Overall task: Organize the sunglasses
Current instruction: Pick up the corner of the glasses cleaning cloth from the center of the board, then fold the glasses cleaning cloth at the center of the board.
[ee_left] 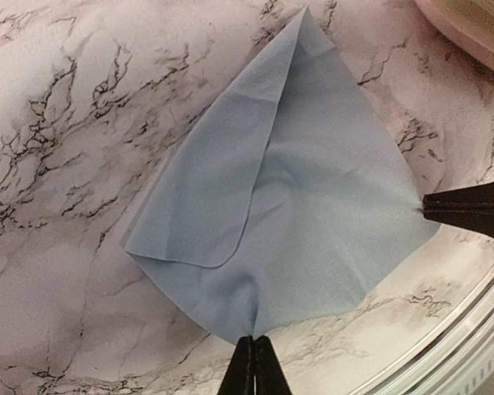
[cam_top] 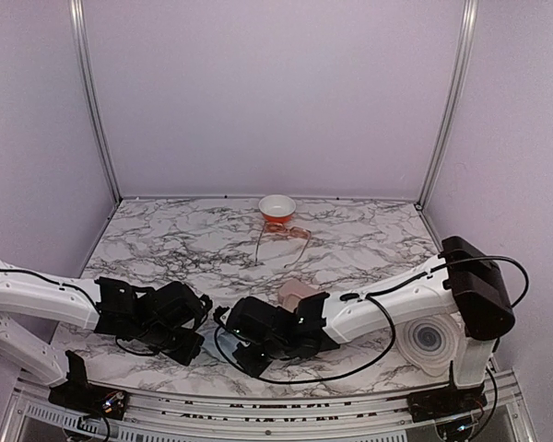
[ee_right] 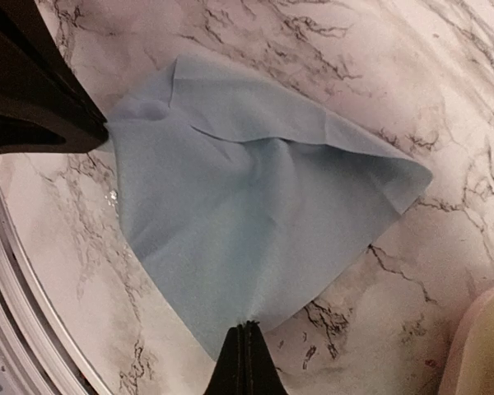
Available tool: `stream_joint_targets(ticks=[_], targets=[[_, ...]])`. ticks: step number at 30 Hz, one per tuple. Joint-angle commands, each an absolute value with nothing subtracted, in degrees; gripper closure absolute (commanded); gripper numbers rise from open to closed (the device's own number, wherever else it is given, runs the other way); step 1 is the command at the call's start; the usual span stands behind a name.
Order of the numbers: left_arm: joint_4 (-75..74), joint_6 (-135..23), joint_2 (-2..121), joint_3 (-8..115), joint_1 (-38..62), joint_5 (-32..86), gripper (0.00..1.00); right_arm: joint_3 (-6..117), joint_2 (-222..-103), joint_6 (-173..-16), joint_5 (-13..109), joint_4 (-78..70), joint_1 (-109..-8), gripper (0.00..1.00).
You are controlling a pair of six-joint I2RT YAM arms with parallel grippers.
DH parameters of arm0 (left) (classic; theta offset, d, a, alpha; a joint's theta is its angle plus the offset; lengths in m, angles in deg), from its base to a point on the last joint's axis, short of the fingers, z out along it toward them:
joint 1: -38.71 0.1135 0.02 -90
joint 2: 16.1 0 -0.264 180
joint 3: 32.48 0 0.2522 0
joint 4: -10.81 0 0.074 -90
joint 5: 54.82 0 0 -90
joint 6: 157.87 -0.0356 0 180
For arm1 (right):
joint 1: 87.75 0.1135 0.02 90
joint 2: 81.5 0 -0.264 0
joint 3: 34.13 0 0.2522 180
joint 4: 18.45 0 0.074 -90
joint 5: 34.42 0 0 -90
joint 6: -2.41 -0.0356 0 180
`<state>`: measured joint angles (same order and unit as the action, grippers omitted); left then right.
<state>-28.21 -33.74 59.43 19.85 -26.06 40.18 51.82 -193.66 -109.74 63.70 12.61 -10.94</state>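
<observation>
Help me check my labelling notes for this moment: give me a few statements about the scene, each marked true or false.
1. The left gripper and the right gripper are each shut on a corner of the light blue cloth. True.
2. The sunglasses lie inside the bowl. False: they lie on the marble table, just in front of the bowl.
3. A pale pink case lies close to the right gripper. True.
4. The light blue cloth is at the far side of the table. False: it is at the near edge, next to the metal rail.
</observation>
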Motion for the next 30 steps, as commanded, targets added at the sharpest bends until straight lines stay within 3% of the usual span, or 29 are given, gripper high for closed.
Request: stream_joint_targets(ticks=[1,22,30], targets=[[-30.9,-33.0,56.7,22.6,-25.9,40.2,1.0,52.1,-187.7,-110.9,66.9,13.2,-10.5,1.0],[-38.0,-28.1,49.0,28.7,-26.4,35.3,1.0,50.1,-176.4,-116.3,67.9,18.2,-10.2,1.0],[-37.9,-25.9,48.0,29.0,-29.1,32.5,1.0,48.1,-173.8,-118.7,61.4,16.5,-9.2,1.0]])
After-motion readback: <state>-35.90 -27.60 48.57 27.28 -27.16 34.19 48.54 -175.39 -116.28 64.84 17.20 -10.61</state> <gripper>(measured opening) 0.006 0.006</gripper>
